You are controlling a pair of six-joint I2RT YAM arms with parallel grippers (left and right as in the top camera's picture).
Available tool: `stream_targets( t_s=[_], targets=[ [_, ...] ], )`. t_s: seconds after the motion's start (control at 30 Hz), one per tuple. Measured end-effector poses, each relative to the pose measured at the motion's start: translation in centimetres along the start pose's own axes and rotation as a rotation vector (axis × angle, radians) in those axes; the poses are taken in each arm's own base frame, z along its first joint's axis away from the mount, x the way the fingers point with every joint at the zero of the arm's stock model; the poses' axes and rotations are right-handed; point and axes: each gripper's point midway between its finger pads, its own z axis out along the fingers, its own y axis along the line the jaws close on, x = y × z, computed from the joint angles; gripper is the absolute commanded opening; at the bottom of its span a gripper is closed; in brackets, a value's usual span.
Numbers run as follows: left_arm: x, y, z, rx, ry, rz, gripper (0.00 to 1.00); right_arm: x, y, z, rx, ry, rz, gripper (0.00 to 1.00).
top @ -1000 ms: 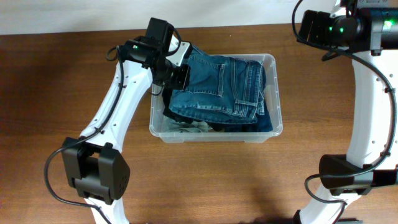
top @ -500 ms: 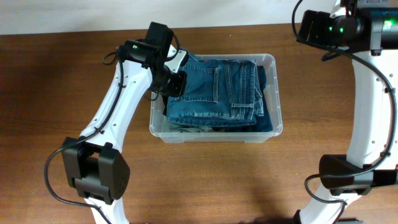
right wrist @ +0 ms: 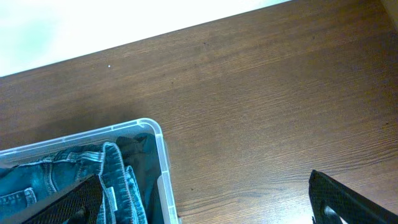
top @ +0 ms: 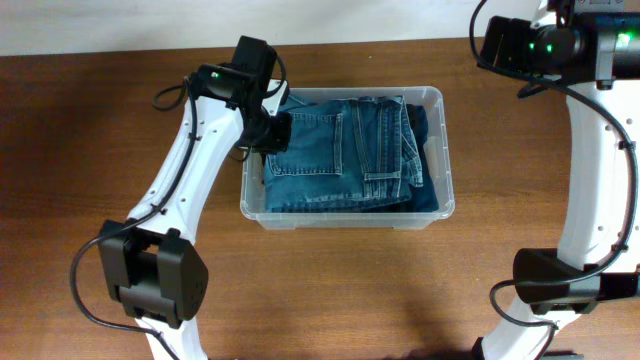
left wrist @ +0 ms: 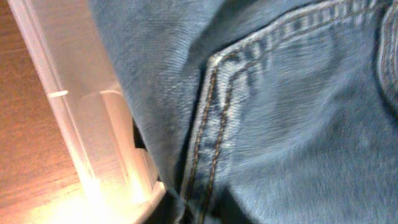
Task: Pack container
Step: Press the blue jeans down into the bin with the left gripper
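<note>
My left claw (top: 277, 126) presses jeans (top: 345, 150) inside the container (top: 350, 218); can't tell its opening. Right claw (right wrist: 211, 205) spread wide, holding nothing.

This is maybe a robot lab: two white robot arms (top: 195, 165) stand at a brown wooden counter (top: 350, 290) by a plain white wall (top: 120, 25).

dark brown wood-grain table (top: 330, 290), white wall (top: 100, 22) behind
</note>
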Motion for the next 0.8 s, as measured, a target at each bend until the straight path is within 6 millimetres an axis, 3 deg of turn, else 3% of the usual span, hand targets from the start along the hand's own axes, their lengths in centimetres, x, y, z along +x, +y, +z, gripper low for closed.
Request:
stream_targets(
  t_s=[0.23, 0.27, 0.3, 0.37, 0.5, 0.57, 0.63, 0.73, 0.8],
  targets=[
    [-0.5, -0.3, -0.8, -0.036, -0.042, -0.032, 0.01, 0.0, 0.0, 0.0, 0.0, 0.0, 0.0, 0.98],
    [-0.6, -0.5, -1.1, -0.044, -0.056, -0.027, 0.05, 0.0, 0.0, 0.0, 0.0, 0.0, -0.001, 0.98],
    [-0.7, -0.6, -1.3, -0.052, -0.066, -0.024, 0.15, 0.0, 0.0, 0.0, 0.0, 0.0, 0.0, 0.98],
    [-0.8, -0.9, -1.8, -0.074, -0.085, -0.017, 0.44, 0.0, 0.0, 0.0, 0.0, 0.0, 0.0, 0.98],
    [-1.1, -0.6, -2.5, -0.119, -0.113, -0.014, 0.69, 0.0, 0.0, 0.0, 0.0, 0.0, 0.0, 0.98],
    [-1.2, -0.3, -2.7, -0.134, -0.12, -0.017, 0.67, 0.0, 0.0, 0.0, 0.0, 0.0, 0.0, 0.98],
    [-1.2, -0.1, -2.8, -0.144, -0.123, -0.017, 0.58, 0.0, 0.0, 0.0, 0.0, 0.0, 0.0, 0.98],
    [-1.3, -0.2, -2.8, -0.137, -0.125, -0.018, 0.36, 0.0, 0.0, 0.0, 0.0, 0.0, 0.0, 0.98],
    [-1.4, -0.8, -2.9, -0.102, -0.126, -0.019, 0.13, 0.0, 0.0, 0.0, 0.0, 0.0, -0.001, 0.98]
  ],
)
